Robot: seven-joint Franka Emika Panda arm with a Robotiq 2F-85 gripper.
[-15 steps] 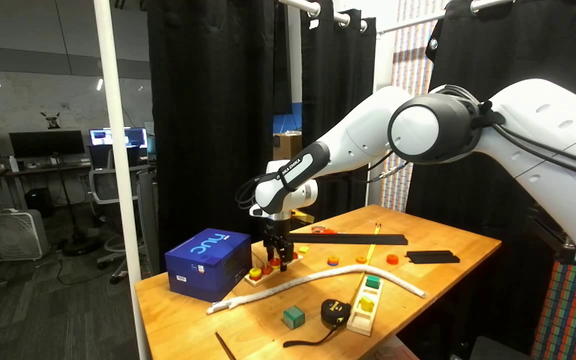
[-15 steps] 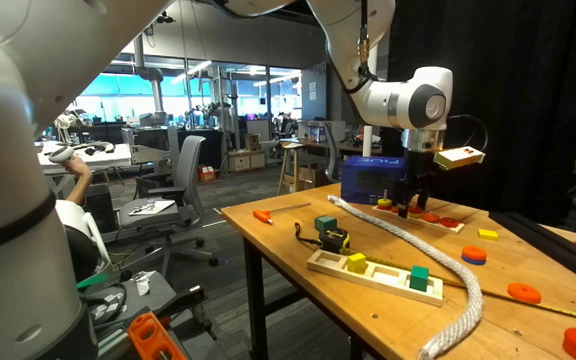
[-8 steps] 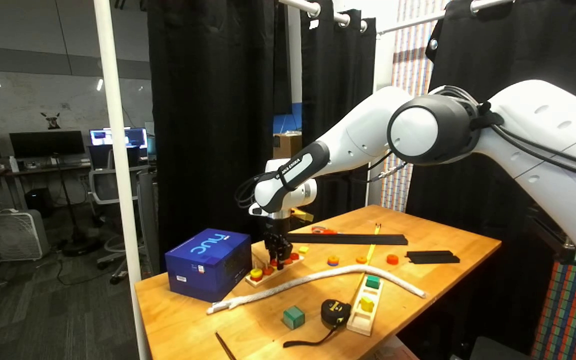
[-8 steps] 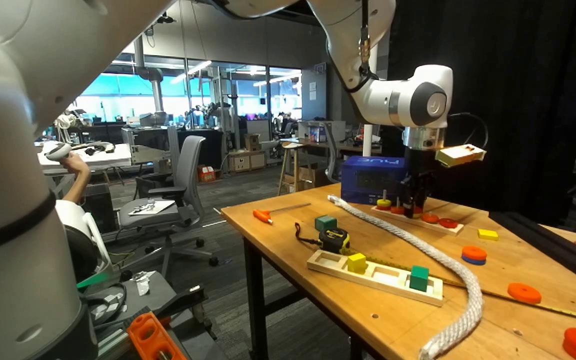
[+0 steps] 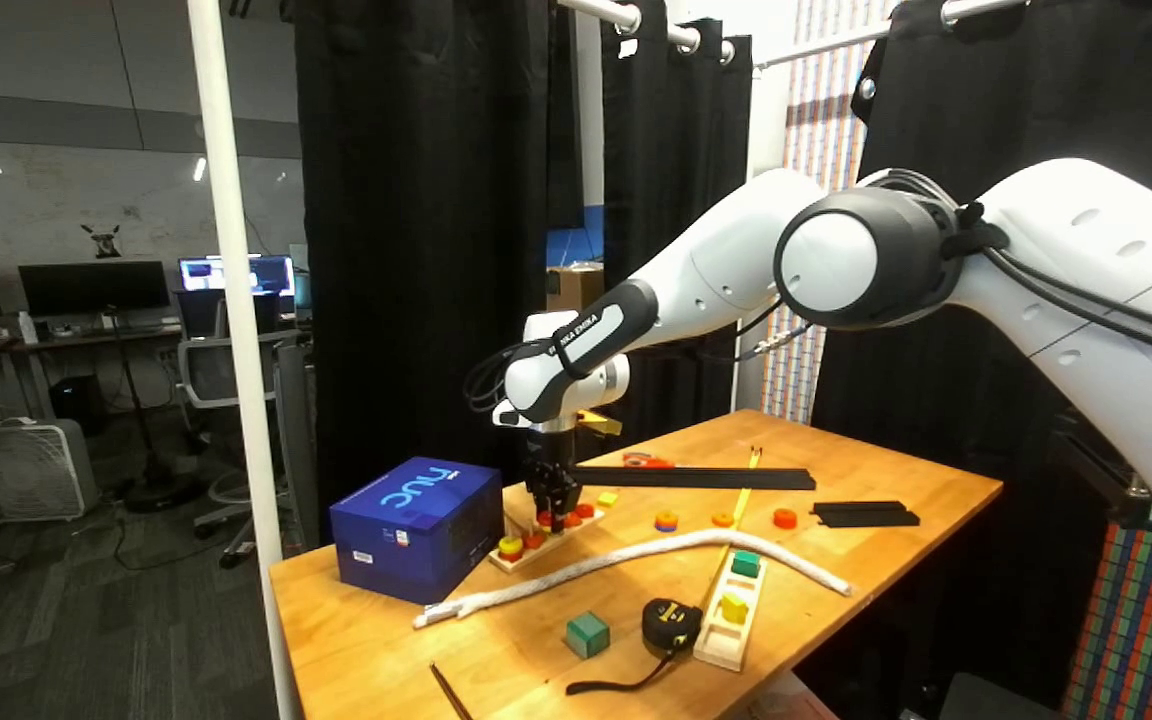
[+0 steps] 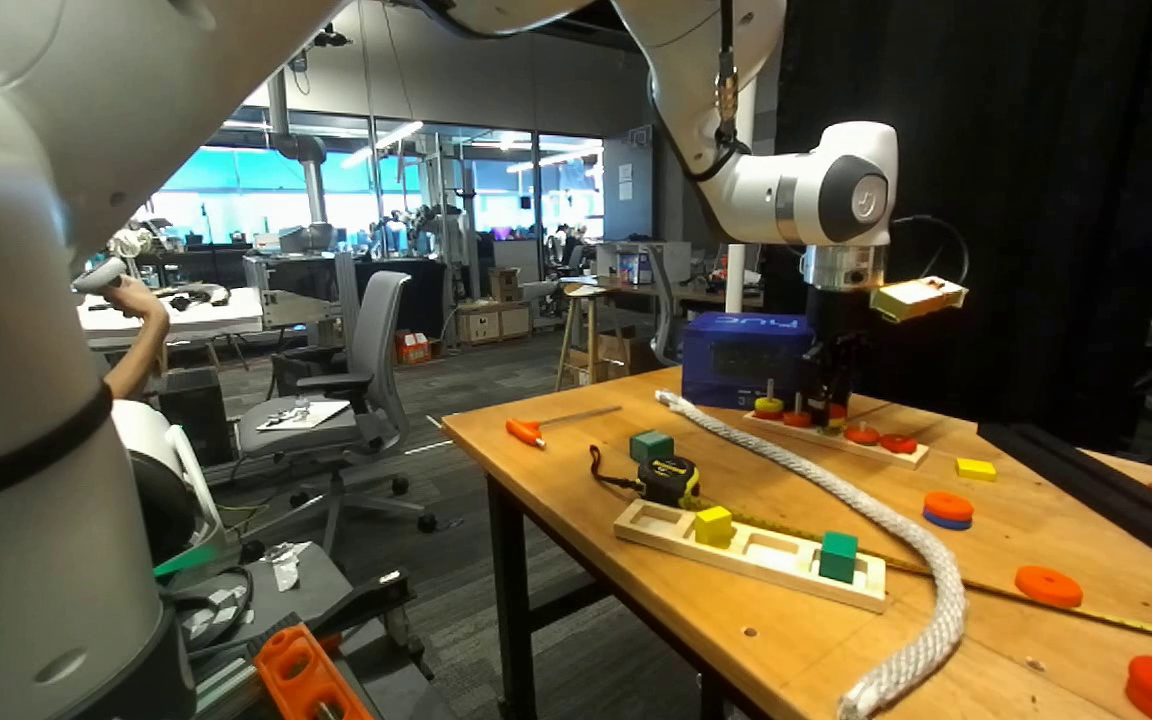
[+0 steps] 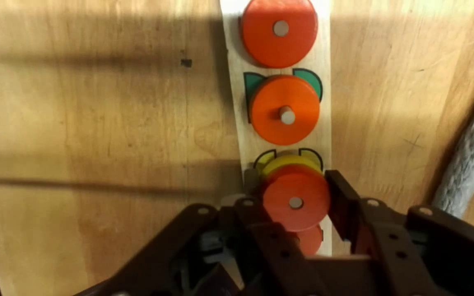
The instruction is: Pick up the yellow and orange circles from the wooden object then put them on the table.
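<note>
The wooden object, a narrow pegged board [image 7: 315, 142], lies on the tan table [image 7: 117, 135] with several discs along it. An orange-red disc [image 7: 294, 218] over a yellow disc [image 7: 288, 159] forms the circles between the pads of my gripper [image 7: 294, 185], which is shut on them. A peg end shows inside the top disc's hole. In an exterior view the gripper [image 6: 829, 415] stands upright at mid-board, the circles [image 6: 838, 412] partly hidden by its finger. Whether the yellow disc is off the board I cannot tell. An orange disc [image 7: 268, 123] and a red disc [image 7: 261, 45] sit on neighbouring pegs.
A blue box [image 5: 416, 530] stands close beside the board. White rope [image 6: 866, 505] curves past its other side. Farther along are a tape measure [image 6: 669, 480], a block tray [image 6: 766, 565], a green cube [image 5: 588, 634], loose discs [image 6: 1048, 586] and black bars [image 5: 696, 479].
A second ago the jaws stood wide around the circles; they have since closed on them. In the last half second the hand has risen a little.
</note>
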